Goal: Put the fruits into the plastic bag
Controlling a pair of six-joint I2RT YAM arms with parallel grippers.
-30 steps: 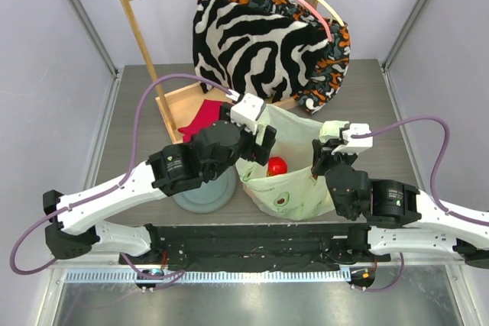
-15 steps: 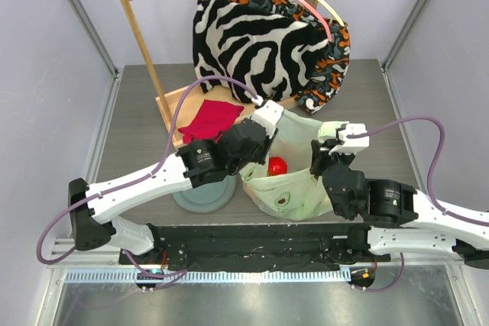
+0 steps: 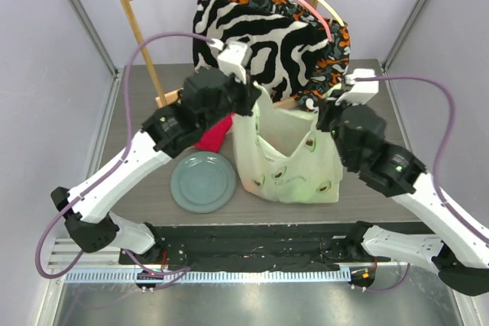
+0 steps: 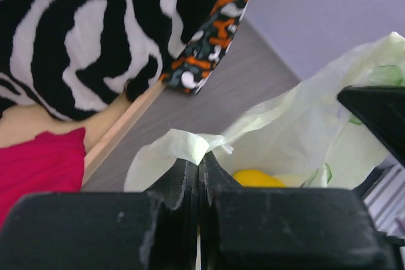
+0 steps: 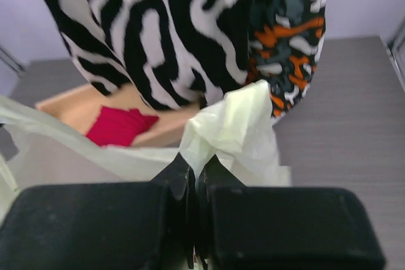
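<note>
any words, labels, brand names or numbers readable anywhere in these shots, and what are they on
None: no text can be read in any view.
plastic bag: only small avocado-like pictures, no words.
zebra-striped fabric: pattern only, no label showing.

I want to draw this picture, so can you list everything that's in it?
plastic bag: one, pale green with small prints, mid-table, held up by its handles
yellow fruit: one seen, yellow, inside the bag; any others hidden
plate: one, grey-green, left of the bag
red cloth: one, red, behind the plate
zebra fabric: one, black and white, hanging on the rack
patterned fabric: one, dark with orange, behind the zebra one
wooden rack: one, light wood, back of table
table: one, grey
left gripper: black, shut on a bag handle
right gripper: black, shut on the other handle
</note>
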